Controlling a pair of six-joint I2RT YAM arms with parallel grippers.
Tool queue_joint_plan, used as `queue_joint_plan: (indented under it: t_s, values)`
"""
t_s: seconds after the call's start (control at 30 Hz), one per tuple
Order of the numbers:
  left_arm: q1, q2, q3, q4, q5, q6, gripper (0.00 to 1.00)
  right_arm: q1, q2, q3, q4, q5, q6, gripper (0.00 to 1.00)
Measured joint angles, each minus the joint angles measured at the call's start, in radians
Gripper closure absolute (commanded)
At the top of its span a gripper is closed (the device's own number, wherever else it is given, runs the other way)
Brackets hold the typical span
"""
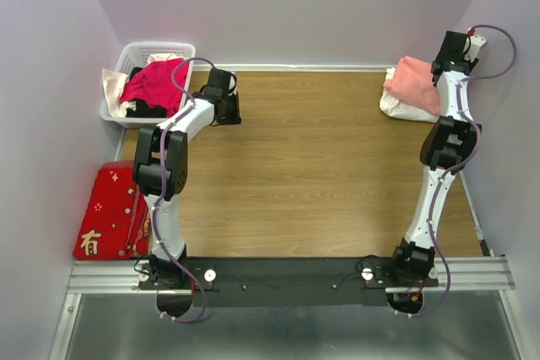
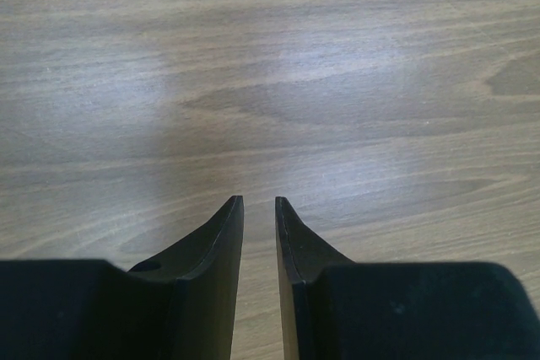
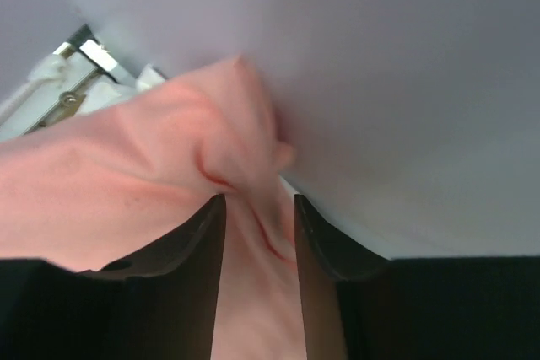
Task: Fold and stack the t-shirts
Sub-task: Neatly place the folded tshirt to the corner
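Note:
The salmon-pink t-shirt (image 1: 415,82) lies bunched on the white t-shirt (image 1: 395,107) at the table's far right corner. My right gripper (image 1: 445,61) is at that corner, close to the wall. In the right wrist view its jaws (image 3: 259,198) are part open around a fold of the pink t-shirt (image 3: 126,174). My left gripper (image 1: 228,111) hovers over bare wood at the far left, next to the basket. In the left wrist view it (image 2: 259,201) is empty, with only a narrow gap between its fingers.
A white basket (image 1: 135,52) with magenta, white and black clothes stands at the far left corner. A flat red cloth with gold characters (image 1: 105,208) lies off the table's left edge. Lilac walls (image 1: 295,6) close in the back and sides. The wooden table (image 1: 312,166) fills the middle.

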Motion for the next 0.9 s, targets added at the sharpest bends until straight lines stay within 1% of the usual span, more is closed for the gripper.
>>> queue_joint_plan:
  t_s: [0.03, 0.07, 0.2, 0.37, 0.47, 0.57, 0.73, 0.8, 0.9]
  values:
    - [-0.001, 0.005, 0.006, 0.000, 0.000, 0.000, 0.69, -0.003, 0.000, -0.002, 0.001, -0.001, -0.008, 0.39]
    - [-0.003, 0.008, 0.010, -0.002, 0.000, 0.000, 0.69, -0.007, 0.000, -0.004, 0.002, -0.010, -0.003, 0.39]
    - [-0.006, 0.011, 0.024, -0.003, 0.000, 0.000, 0.69, -0.014, 0.000, -0.004, 0.011, -0.055, 0.013, 0.38]
    - [-0.008, 0.012, 0.029, -0.002, 0.000, -0.003, 0.69, 0.002, -0.017, -0.012, 0.015, -0.160, 0.019, 0.39]
    - [-0.010, 0.012, 0.029, -0.001, 0.000, -0.007, 0.69, 0.041, -0.058, -0.052, 0.021, -0.213, 0.018, 0.39]
    - [-0.013, 0.012, 0.029, 0.001, 0.000, -0.011, 0.70, 0.112, -0.101, -0.089, 0.026, -0.258, 0.015, 0.39]
    - [-0.013, 0.012, 0.019, 0.011, 0.001, -0.014, 0.69, 0.208, -0.114, -0.113, 0.033, -0.336, 0.017, 0.39]
    - [-0.013, 0.012, 0.010, 0.013, 0.001, -0.015, 0.69, 0.225, -0.114, -0.126, 0.030, -0.365, 0.018, 0.39]
    - [-0.013, 0.012, -0.005, 0.016, 0.001, -0.015, 0.70, 0.220, -0.105, -0.128, 0.030, -0.377, 0.018, 0.41]
